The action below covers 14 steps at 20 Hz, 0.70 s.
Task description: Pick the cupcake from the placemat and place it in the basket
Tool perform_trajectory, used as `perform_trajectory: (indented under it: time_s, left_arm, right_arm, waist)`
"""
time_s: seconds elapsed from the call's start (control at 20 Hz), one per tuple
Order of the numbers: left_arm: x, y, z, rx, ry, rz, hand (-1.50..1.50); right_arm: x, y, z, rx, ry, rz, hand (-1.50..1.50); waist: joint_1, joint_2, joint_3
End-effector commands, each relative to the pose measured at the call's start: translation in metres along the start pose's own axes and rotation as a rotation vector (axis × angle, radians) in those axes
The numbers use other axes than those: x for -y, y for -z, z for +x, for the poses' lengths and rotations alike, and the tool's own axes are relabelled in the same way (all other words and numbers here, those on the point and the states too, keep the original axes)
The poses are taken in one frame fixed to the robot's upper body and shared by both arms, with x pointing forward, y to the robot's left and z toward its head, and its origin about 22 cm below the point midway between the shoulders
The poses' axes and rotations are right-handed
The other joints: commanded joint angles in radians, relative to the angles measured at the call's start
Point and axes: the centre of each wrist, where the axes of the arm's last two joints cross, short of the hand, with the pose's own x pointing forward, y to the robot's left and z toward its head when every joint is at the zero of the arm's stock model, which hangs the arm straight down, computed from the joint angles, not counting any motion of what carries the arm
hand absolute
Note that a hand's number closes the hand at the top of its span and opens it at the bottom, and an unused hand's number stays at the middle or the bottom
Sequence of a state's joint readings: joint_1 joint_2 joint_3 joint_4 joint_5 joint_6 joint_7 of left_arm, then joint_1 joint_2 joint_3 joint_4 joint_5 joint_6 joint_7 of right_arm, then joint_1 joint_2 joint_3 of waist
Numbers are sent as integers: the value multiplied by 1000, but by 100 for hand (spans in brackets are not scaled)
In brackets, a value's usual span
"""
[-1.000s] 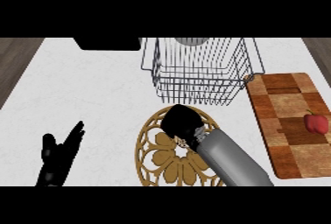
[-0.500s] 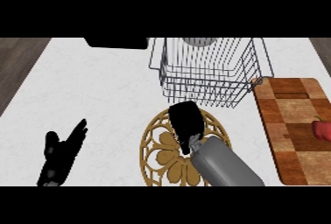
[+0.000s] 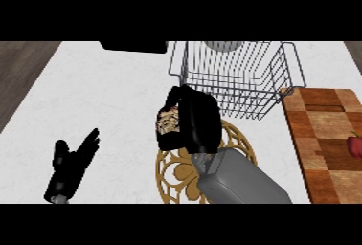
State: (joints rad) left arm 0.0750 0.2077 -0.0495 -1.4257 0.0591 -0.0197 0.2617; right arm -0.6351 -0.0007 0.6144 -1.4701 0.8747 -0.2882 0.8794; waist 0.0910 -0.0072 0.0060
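Right hand [image 3: 194, 122] curls around crinkly cupcake [image 3: 167, 120] beside wire basket [image 3: 237, 76]

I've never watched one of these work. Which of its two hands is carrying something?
The right hand, just below the basket, curled round the cupcake. The left hand rests open over the counter, holding nothing.

- The surface [image 3: 106, 95] under me is white, with faint grey marbling.
- Far left of my fingers, a dark wood-toned strip [image 3: 21, 76] runs along its edge.
- To the right lies a chequered wooden cutting board [image 3: 322, 129].
- Beyond my fingers, at the back edge, sits a black block [image 3: 134, 46].
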Motion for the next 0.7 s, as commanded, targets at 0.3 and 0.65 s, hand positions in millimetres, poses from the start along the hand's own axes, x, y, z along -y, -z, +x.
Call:
perform_trajectory:
  time_s: [0.3, 0.65]
  left_arm:
    - [-13, -7, -19, -84, -17, 47, 0]
    - [-6, -12, -27, -90, -25, 64, 0]
  right_arm:
    - [49, 7, 96, -114, 185, -272, 150]
    - [79, 25, 126, -152, 201, -360, 150]
  waist:
    - [-33, -2, -10]
    - [-64, 0, -8]
